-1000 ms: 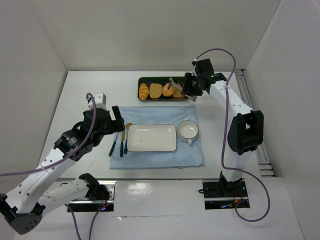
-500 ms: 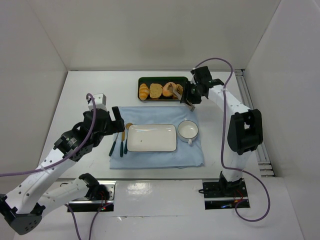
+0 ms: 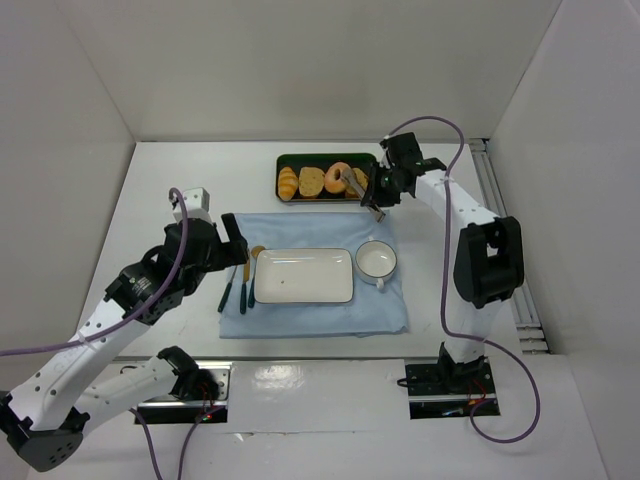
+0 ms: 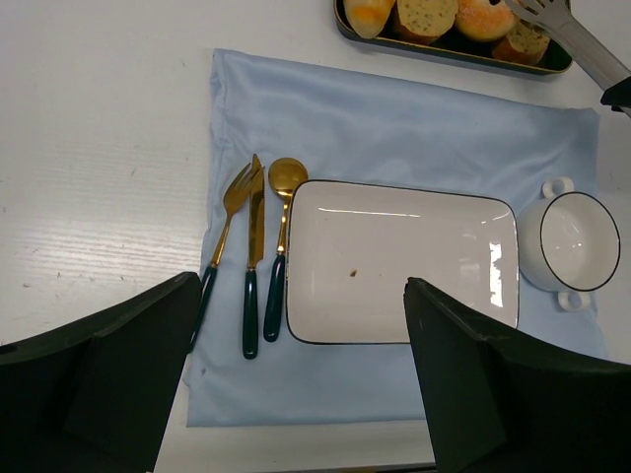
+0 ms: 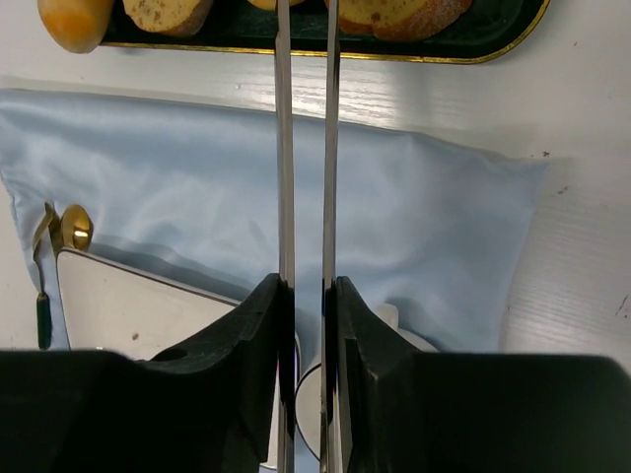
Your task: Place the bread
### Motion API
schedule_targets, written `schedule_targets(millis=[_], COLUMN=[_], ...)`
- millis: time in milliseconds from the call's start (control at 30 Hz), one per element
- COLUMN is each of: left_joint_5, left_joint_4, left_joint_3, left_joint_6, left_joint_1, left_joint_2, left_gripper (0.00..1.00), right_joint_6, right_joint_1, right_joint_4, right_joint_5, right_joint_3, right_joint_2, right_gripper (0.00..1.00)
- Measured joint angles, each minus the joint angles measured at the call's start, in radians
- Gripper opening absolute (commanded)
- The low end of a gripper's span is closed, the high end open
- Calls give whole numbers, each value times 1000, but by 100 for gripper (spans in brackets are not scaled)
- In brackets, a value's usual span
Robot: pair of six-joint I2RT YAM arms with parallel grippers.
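Bread (image 3: 338,177), a golden-orange ring, in the dark tray (image 3: 310,159) at the far side of the table (image 3: 180,180). Third in the row from the left, after a yellow roll (image 3: 288,182) and a flat slice (image 3: 313,181), with another brown slice (image 4: 523,41) on its right. Centre hole plain to see from above.

Right gripper (image 5: 307,291) clamped hard on metal tongs (image 5: 285,148), fingers squeezing the two arms almost together, only a thin gap left between. Tongs reaching over the tray's near rim to the bread. Tips cut off at the top edge of the wrist view and too small from overhead, so cannot tell whether pinching the ring or merely touching it.

Left gripper (image 4: 303,286) spread wide, holding nothing, hanging above the left part of the blue cloth (image 3: 385,305).

On the cloth: white rectangular plate (image 3: 303,275) in the middle, a small dark speck on it. Small white two-handled bowl (image 3: 377,259) just beside the plate's right end. Fork (image 4: 222,246), knife (image 4: 253,251) and spoon (image 4: 281,246), gold with dark green handles, side by side just left of the plate.
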Motion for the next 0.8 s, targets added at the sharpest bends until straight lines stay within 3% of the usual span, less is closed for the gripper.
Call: schedule_targets(millis=[167, 533, 800], left_joint_5=[1, 9, 10], left_joint_4=[0, 10, 19], left_joint_3=[-1, -29, -29], left_joint_6=[-2, -2, -2], left_joint_1=[0, 0, 0], left_joint_2=[0, 36, 40], left_gripper=[97, 97, 97], right_joint_6=[0, 23, 54], right_joint_1=[45, 210, 313], right_joint_4=[-21, -209, -440], right_joint_5=[79, 221, 204], right_joint_3=[0, 87, 48], right_joint_2=[-45, -357, -399], right_gripper=[16, 14, 14])
